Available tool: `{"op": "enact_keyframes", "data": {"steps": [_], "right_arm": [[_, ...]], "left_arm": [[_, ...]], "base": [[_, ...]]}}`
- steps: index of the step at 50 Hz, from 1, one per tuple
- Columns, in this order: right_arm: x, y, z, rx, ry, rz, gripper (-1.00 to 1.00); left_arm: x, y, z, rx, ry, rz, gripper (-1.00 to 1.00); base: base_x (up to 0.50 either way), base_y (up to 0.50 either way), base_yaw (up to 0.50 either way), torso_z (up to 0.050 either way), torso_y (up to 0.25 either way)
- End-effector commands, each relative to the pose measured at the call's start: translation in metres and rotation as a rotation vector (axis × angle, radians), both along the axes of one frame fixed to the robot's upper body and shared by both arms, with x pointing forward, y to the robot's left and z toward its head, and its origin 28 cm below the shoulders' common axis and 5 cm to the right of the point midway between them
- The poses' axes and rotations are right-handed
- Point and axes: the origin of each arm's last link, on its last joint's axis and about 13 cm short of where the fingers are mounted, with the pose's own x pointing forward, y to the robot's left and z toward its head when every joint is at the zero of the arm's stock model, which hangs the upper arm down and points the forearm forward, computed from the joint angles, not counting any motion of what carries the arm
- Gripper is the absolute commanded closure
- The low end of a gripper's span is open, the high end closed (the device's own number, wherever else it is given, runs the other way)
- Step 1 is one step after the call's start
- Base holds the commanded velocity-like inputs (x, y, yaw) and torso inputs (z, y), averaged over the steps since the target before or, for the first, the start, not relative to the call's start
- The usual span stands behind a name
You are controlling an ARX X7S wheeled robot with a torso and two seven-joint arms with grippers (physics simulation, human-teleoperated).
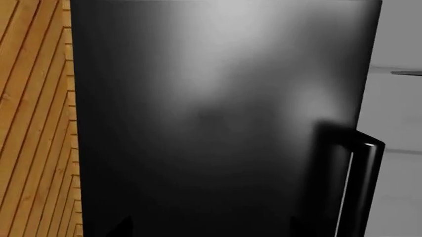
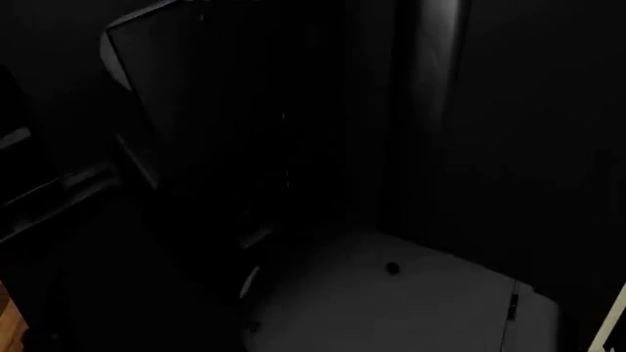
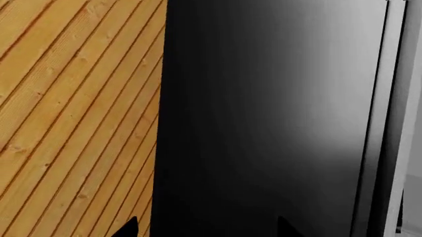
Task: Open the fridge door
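Though claw tips spread, fridge door (image 1: 218,128) untouched.

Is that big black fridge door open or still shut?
Cannot tell. The fridge door fills the left wrist view, its handle untouched, but no gap or fridge interior shows, and the head view is too dark.

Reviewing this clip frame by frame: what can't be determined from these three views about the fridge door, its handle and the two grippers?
- Head view: almost entirely dark, so the arms cannot be made out, nor whether the door is open.
- Left wrist view: the bar handle on the black door panel is cut off by the frame edge; its full length is unseen.
- Right wrist view: a black panel beside the wooden floor; no handle shows.
- Both wrist views: only dark tips at the edge; gripper states are unclear.
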Motion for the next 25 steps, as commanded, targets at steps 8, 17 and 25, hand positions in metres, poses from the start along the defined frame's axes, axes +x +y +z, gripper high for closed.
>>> {"op": "enact_keyframes", "data": {"steps": [8,17,25], "right_arm": [[0.06,0.021,-0.003,-0.006,0.071,-0.079,-1.0],[0.096,0.023,-0.022,-0.001,0.159,-0.14,-1.0],[0.105,0.01,-0.03,-0.021,0.183,-0.258,-1.0]], "left_arm": [[-0.002,0.005,-0.006,-0.005,-0.003,0.028,-1.0],[-0.004,0.005,-0.007,-0.008,-0.007,0.021,-1.0],[-0.004,0.003,-0.005,-0.008,-0.01,0.008,-1.0]], "base": [[0.0,0.0,0.0,0.0,0.0],[0.0,0.0,0.0,0.0,0.0],[0.0,0.0,0.0,0.0,0.0]]}}
